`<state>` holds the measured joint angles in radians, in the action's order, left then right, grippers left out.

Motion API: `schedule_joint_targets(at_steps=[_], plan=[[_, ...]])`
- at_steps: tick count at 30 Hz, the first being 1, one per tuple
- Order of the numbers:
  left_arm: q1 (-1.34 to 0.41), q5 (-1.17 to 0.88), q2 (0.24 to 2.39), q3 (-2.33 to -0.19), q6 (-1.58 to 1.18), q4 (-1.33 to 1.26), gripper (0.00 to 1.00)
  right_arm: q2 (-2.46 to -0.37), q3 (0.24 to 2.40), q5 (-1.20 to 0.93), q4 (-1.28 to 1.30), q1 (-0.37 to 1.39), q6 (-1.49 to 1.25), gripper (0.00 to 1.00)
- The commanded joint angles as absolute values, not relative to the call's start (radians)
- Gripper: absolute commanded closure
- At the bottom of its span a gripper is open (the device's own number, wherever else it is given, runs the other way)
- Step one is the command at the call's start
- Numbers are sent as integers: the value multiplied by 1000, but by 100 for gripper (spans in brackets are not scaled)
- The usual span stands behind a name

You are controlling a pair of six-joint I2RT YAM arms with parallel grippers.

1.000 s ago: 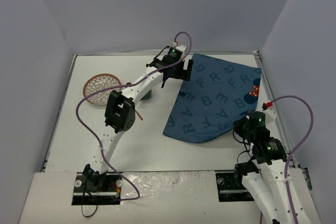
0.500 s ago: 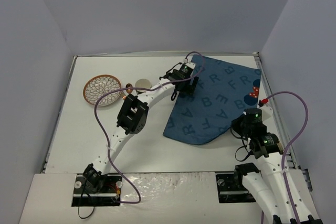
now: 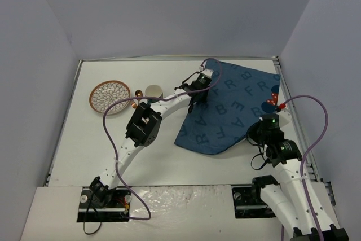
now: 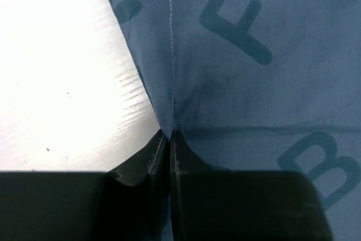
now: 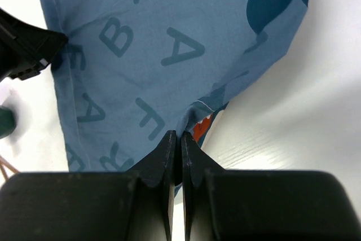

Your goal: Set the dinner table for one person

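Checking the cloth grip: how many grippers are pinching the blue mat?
2: the left gripper on the left edge of the blue mat, the right gripper on its near-right edge.

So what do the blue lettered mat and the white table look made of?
Blue lettered mat: thin matte cloth, judging by the stitched seam and folds. White dinner table: hard, smooth, faintly glossy board, maybe laminate; light glares off it.

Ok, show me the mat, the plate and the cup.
mat (image 3: pixel 237 103), top view, on its lettered middle.
plate (image 3: pixel 109 96), top view, on its patterned centre.
cup (image 3: pixel 153 90), top view, on its open top.
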<state>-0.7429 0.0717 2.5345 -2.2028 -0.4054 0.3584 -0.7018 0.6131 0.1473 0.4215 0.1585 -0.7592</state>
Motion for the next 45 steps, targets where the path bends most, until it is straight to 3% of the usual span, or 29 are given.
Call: schedule_joint_targets(at_steps=[1,7,15,17,18,19,22,27,34,37,45], plan=[[-655,139,2446,-2107,-510,440,100,-826,683,232,299,165,-707,100],[-537,180,2252,-1866,-639,357,100,-1064,873,330,258,132,-620,100],[-626,108,2077,-1560,-871,212,100,-1139,914,334,256,-75,-673,97],[-664,75,2045,-1486,-928,151,98,-1118,865,342,256,-100,-697,83],[-667,73,2037,-1471,-938,147,97,-1117,847,342,256,-101,-699,81],[-694,55,2036,-1465,-942,117,87,-1107,830,346,252,-111,-699,67],[-741,30,2081,-1536,-890,133,70,-1093,792,359,249,-115,-691,47],[-742,0,2182,-1731,-787,220,58,-1074,797,266,209,-110,-621,29],[-709,66,2137,-1845,-654,302,15,-1081,802,215,163,-60,-569,22],[-674,83,2139,-1918,-560,352,10,-1145,787,199,130,-58,-574,21],[-596,36,2329,-2202,-216,461,9,-1320,719,50,-64,-30,-629,23]])
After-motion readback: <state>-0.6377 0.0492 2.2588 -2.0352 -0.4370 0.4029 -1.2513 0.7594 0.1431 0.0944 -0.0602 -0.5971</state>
